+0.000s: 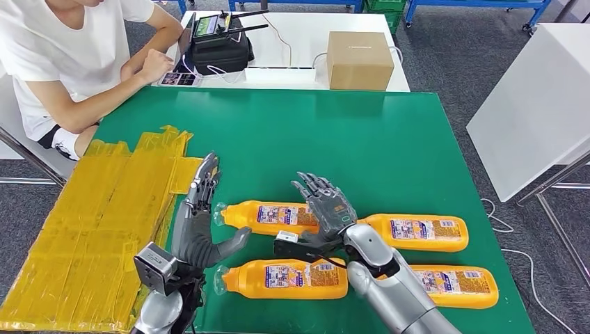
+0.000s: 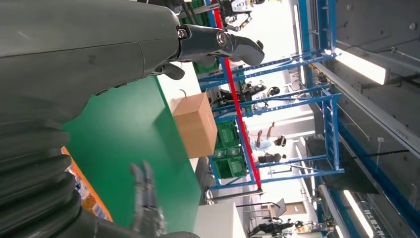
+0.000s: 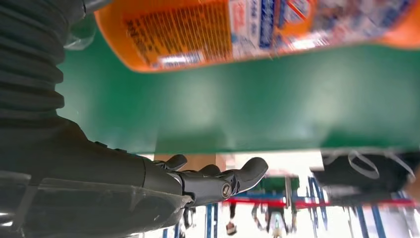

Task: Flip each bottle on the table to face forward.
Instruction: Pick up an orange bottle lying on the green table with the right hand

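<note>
- Four orange bottles are lying on their sides in the lower middle and lower right of the head view, on the green table [image 1: 389, 139], in two rows of two.
- In the upper row, the upper left bottle [image 1: 268, 216] and the upper right bottle [image 1: 421, 232] are lying end to end; below them are the lower left bottle [image 1: 285, 278] and the lower right bottle [image 1: 456, 285].
- All four are showing printed labels upward; whether these are fronts or backs is too small to tell.
- The right hand [image 1: 327, 205] is hovering over the gap between the two upper bottles, fingers apart and holding nothing.
- The left hand [image 1: 198, 209] is standing edge-up just beside the cap end of the upper left bottle, fingers straight and apart, thumb reaching toward the bottles, also empty.
- Judgement: the step in hand looks like rolling the upper left bottle; the right hand should be settling fingers across the body and turning it about its long axis, with the left hand bracing the cap end against sliding.
- The neighbouring bottles are lying close, so a wide sweep is risking a knock.
- Yellow taped sheeting [image 1: 104, 229] is covering the table's left side.
- A seated person [image 1: 76, 62] is leaning at the upper left; a cardboard box [image 1: 360, 60] and a black device [image 1: 221, 45] are sitting on the white table beyond.
</note>
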Tool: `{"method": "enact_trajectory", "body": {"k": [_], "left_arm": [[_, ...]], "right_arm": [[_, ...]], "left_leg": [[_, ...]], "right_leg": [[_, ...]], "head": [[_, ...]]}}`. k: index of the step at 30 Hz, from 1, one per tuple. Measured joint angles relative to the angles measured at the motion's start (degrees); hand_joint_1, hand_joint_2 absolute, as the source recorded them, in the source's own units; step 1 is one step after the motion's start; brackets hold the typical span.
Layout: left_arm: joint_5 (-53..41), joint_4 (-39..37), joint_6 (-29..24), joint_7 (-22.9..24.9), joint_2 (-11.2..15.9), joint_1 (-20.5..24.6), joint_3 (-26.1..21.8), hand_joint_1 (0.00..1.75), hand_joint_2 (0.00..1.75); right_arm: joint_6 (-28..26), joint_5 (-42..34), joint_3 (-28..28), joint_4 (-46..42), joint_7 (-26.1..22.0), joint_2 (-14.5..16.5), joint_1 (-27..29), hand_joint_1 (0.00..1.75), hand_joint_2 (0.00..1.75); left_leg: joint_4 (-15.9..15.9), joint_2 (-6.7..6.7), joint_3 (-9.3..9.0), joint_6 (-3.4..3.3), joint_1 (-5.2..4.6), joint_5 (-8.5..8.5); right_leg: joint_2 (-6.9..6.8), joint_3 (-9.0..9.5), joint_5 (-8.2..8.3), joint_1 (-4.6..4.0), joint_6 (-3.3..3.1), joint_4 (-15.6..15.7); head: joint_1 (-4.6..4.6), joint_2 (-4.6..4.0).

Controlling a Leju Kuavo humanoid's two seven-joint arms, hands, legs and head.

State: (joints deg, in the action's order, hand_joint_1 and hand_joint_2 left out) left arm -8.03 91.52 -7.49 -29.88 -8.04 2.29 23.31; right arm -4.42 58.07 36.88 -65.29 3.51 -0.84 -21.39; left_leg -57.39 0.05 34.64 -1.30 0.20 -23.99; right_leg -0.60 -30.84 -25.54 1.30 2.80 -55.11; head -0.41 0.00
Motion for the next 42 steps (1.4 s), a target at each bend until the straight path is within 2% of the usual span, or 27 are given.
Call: {"method": "enact_trajectory", "body": {"k": [9,24,34,36,38,40,42], "left_arm": [[0.2,-1.3,0.4,0.1,-0.9,0.9,0.1,0.0,1.75],[0.4,-1.9,0.7,0.1,-1.1,1.2,0.1,0.0,1.75],[1.9,-3.3,1.4,0.0,-1.4,2.9,1.1,0.0,1.75],[2.5,-3.6,1.5,0.0,-1.5,3.2,1.4,0.0,1.75],[2.8,-4.0,1.5,-0.1,-1.6,3.5,1.7,0.0,1.75],[2.9,-4.4,1.5,-0.2,-1.7,3.7,1.9,0.0,1.75],[2.9,-4.8,1.5,-0.2,-1.7,3.9,2.0,0.0,1.75]], "right_arm": [[1.0,0.1,1.6,10.2,0.0,1.8,-4.6,0.0,1.75],[1.1,-0.2,2.5,14.5,-0.2,2.8,-6.1,0.0,1.75],[3.8,-1.5,3.2,23.0,-2.5,6.3,-11.0,0.0,1.75],[4.9,-1.9,3.6,25.3,-3.0,7.0,-12.1,0.1,1.75],[5.4,-2.0,4.0,27.6,-3.3,7.7,-13.2,0.3,1.75],[5.6,-2.2,4.3,29.4,-3.5,8.3,-14.1,0.7,1.75],[5.7,-2.3,4.7,31.0,-3.5,8.7,-14.9,1.25,1.75]], "left_leg": [[0.0,0.0,0.01,0.01,0.01,-0.01],[0.0,0.01,0.01,0.01,0.0,-0.01],[0.0,0.0,0.01,0.01,0.0,0.0],[0.0,0.01,0.01,0.01,0.0,0.0],[0.0,0.02,0.0,0.01,0.0,0.0],[0.0,0.02,-0.02,0.01,0.0,0.0],[0.0,0.02,-0.04,0.01,0.01,0.0]], "right_leg": [[0.0,-0.01,0.0,-0.01,0.0,0.0],[0.01,-0.02,0.0,0.0,0.0,0.0],[0.0,-0.01,0.0,0.0,0.0,0.0],[0.01,-0.02,0.0,0.0,0.0,0.0],[0.01,-0.02,0.0,0.0,0.0,0.0],[0.01,-0.01,0.0,0.0,0.0,0.0],[0.01,0.0,0.0,0.0,0.0,0.0]], "head": [[0.01,0.0],[0.01,0.0],[0.01,0.0],[0.01,0.0],[0.01,0.0],[0.01,0.0],[0.01,0.0]]}}
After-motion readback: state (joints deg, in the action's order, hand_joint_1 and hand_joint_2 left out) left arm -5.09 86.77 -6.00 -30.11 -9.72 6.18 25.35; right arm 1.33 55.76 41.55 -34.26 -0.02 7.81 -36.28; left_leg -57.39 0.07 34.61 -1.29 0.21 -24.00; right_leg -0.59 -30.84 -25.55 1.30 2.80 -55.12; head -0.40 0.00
